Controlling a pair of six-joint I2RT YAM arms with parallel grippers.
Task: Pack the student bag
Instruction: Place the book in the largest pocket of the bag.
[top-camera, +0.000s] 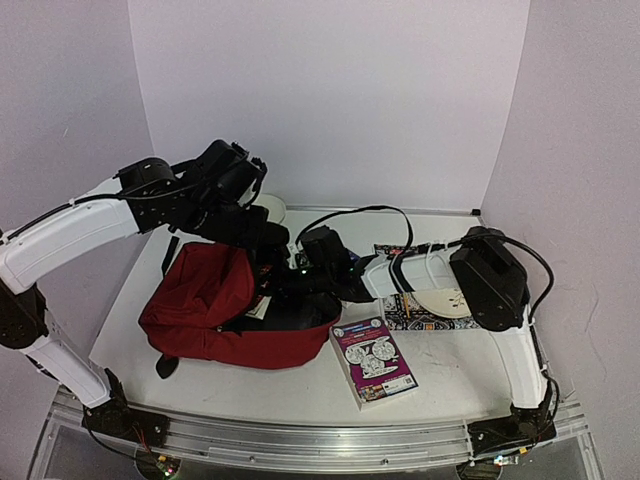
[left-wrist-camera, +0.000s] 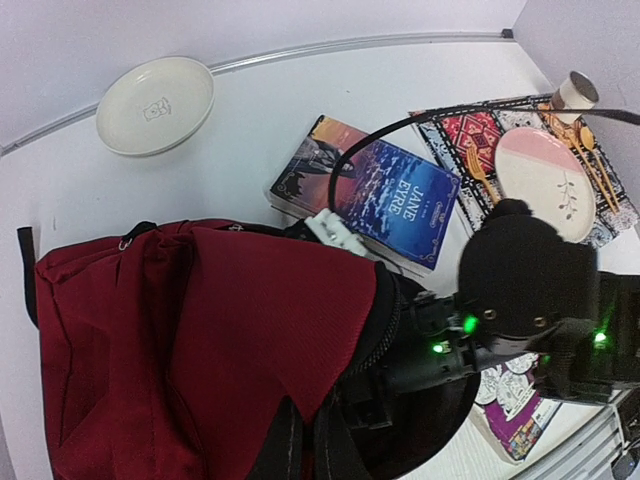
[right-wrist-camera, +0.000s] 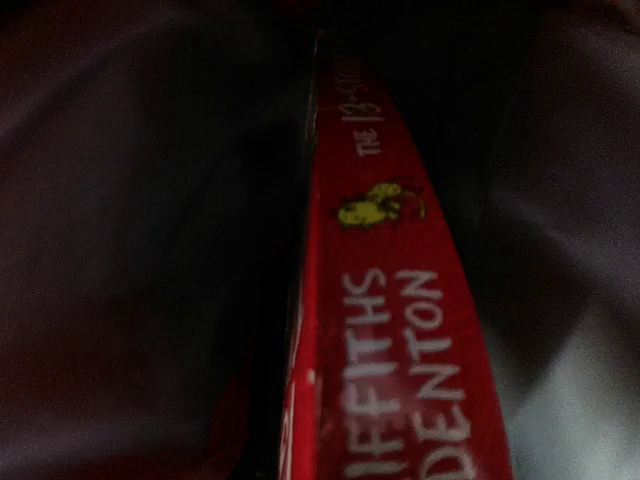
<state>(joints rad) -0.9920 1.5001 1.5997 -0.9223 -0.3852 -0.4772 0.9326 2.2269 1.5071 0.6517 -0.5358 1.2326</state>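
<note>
The dark red student bag (top-camera: 200, 300) lies on its side at the left of the table, its mouth facing right. It takes up the lower left of the left wrist view (left-wrist-camera: 200, 330). My left gripper (left-wrist-camera: 303, 425) is shut on the upper flap of the bag's mouth and holds it up; in the top view it sits at the bag's far edge (top-camera: 262, 240). My right arm (top-camera: 330, 255) reaches into the mouth, and its fingers are hidden inside. In the right wrist view a red book (right-wrist-camera: 390, 330) stands spine up between the jaws, with dark lining all round.
A purple book (top-camera: 372, 360) lies right of the bag. A blue book (left-wrist-camera: 385, 195) lies behind the bag. A white bowl (left-wrist-camera: 155, 103) is at the back. A patterned mat with a pink-and-white plate (left-wrist-camera: 545, 180) and cutlery is at the right.
</note>
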